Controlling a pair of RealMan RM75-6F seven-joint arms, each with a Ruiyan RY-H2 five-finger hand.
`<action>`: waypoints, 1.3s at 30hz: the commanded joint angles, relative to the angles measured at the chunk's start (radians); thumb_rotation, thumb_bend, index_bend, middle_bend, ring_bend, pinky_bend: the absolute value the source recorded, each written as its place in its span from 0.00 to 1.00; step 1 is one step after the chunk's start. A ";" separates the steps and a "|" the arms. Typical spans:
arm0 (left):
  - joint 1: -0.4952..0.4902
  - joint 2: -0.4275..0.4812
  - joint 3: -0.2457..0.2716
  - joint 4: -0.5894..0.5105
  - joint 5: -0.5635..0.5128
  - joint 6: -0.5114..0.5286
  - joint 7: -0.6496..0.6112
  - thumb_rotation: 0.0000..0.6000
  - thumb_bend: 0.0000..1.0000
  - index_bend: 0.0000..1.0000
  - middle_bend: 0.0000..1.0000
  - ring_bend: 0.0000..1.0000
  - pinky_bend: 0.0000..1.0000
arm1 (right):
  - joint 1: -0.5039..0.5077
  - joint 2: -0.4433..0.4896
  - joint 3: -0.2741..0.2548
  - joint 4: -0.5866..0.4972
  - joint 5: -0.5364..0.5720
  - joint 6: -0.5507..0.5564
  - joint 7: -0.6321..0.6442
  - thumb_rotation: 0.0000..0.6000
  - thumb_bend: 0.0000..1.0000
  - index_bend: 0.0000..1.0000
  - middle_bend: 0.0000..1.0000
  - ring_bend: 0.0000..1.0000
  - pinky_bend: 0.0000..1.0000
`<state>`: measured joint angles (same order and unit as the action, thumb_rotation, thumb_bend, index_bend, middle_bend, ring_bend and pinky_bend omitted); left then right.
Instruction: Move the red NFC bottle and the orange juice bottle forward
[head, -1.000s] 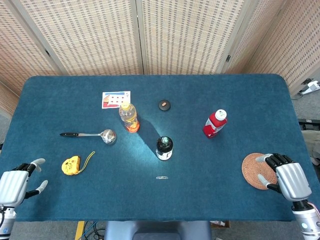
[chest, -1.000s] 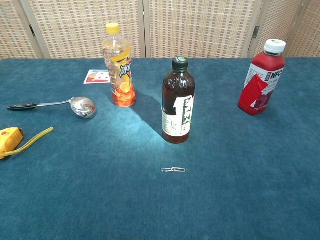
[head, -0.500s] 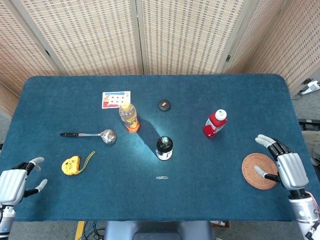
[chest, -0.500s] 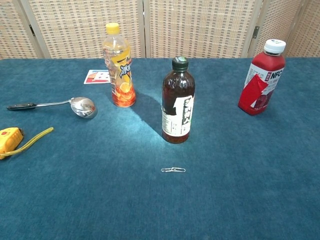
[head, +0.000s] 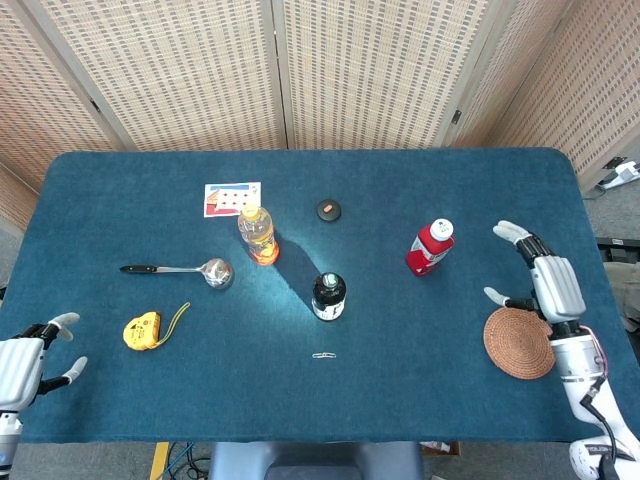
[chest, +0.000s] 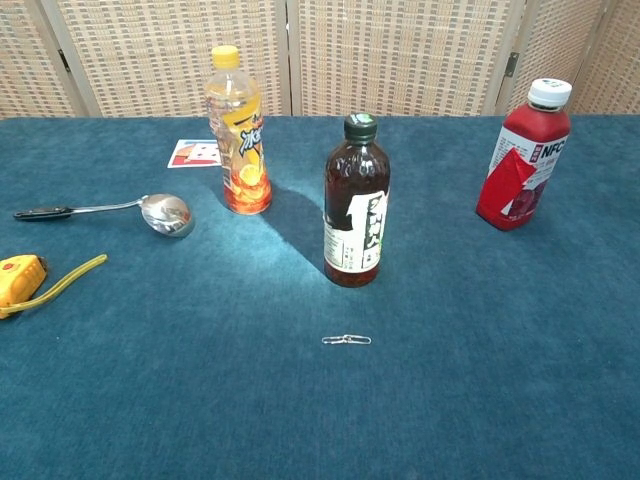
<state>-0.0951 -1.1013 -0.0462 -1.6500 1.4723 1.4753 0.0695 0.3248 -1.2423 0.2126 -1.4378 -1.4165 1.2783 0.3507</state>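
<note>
Evidently pre-grasp: right hand (head: 548, 285), fingers wide and empty, faces the upright red NFC bottle (head: 431, 247); left hand (head: 22, 360) open, idle, far from the orange juice bottle (head: 257, 233).

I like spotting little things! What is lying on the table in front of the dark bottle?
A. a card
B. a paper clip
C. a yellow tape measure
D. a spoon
B: a paper clip lies on the cloth just in front of the dark bottle, nearer the robot.
</note>
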 joint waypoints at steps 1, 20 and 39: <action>0.001 0.003 -0.002 0.000 -0.006 0.000 -0.004 1.00 0.22 0.50 0.47 0.41 0.56 | 0.040 -0.024 0.028 0.054 0.059 -0.070 -0.006 1.00 0.12 0.18 0.15 0.13 0.31; -0.001 0.008 -0.011 0.007 -0.033 -0.016 -0.026 1.00 0.22 0.50 0.47 0.41 0.56 | 0.220 -0.145 0.024 0.344 0.053 -0.346 0.277 1.00 0.12 0.13 0.09 0.08 0.28; 0.000 0.010 -0.017 0.024 -0.056 -0.028 -0.039 1.00 0.22 0.50 0.47 0.41 0.56 | 0.344 -0.205 -0.060 0.488 -0.071 -0.457 0.579 1.00 0.12 0.13 0.13 0.08 0.28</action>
<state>-0.0953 -1.0913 -0.0628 -1.6258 1.4161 1.4478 0.0303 0.6572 -1.4427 0.1667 -0.9611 -1.4708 0.8276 0.9054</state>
